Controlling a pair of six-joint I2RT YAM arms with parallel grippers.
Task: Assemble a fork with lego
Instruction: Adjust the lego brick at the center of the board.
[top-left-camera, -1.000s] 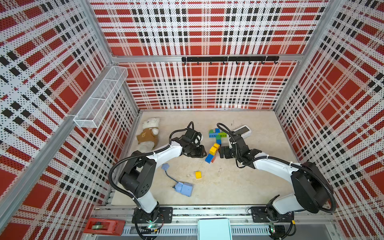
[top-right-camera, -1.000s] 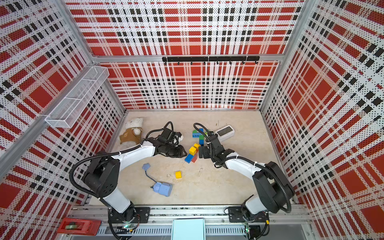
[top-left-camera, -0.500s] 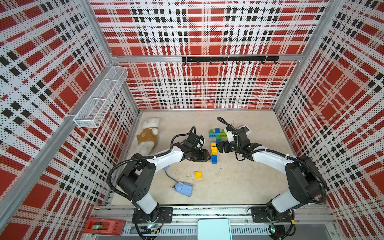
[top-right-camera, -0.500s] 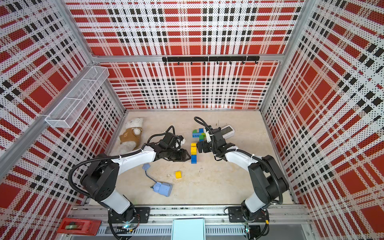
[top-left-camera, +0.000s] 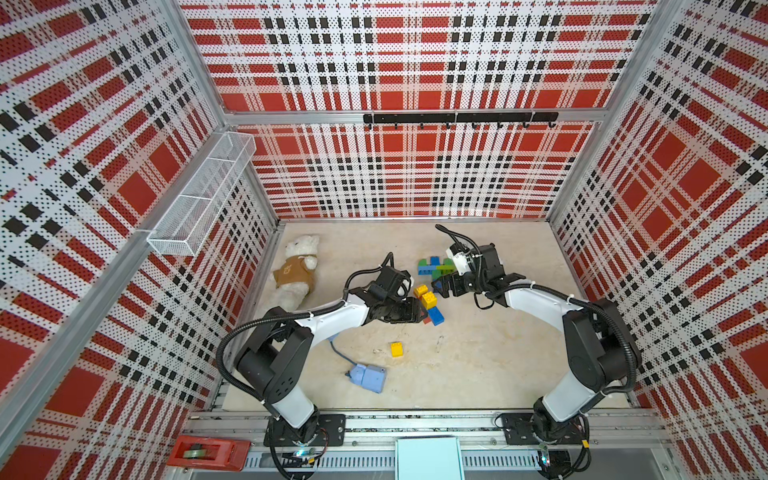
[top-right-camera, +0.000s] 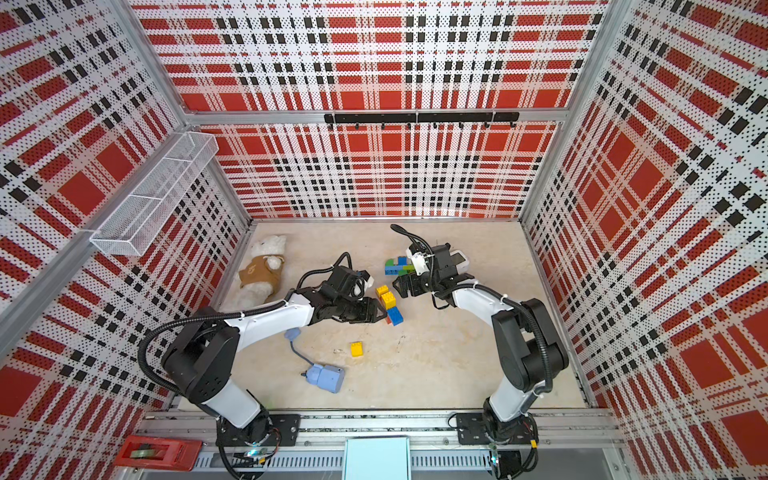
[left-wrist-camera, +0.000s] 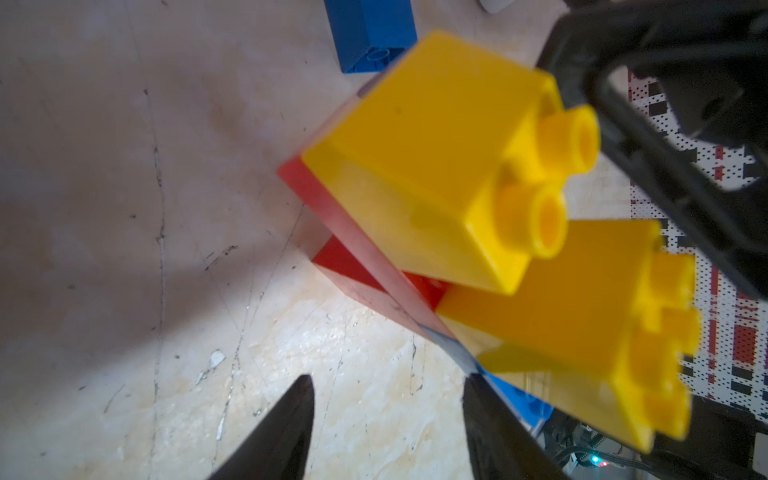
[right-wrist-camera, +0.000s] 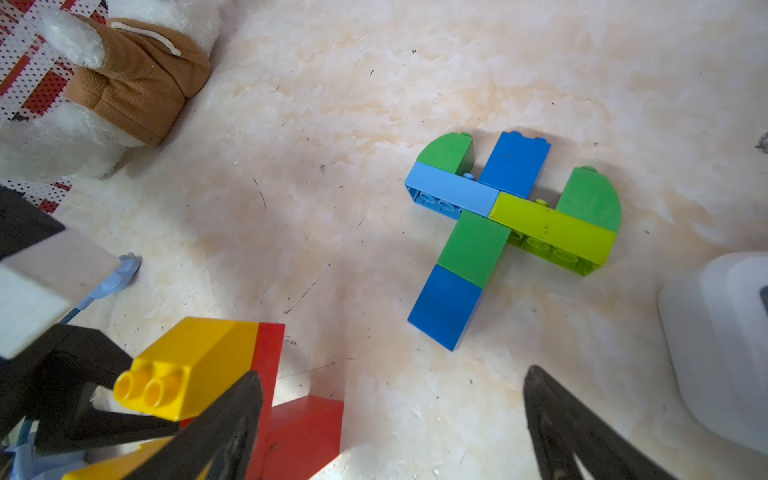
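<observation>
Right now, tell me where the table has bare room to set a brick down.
Widest bare patch: front right, between the lone yellow brick and the right arm. Also bare: the strip along the back wall behind the teddy bear and green-and-blue bricks. Crowded: the middle, where the left gripper and right gripper flank the yellow, red and blue bricks.

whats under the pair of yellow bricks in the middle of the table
Under the two chunky yellow studded plastic bricks sits a red plastic brick, with a blue brick poking out beside it. The yellow pair covers the joints, so their full lengths cannot be seen.
</observation>
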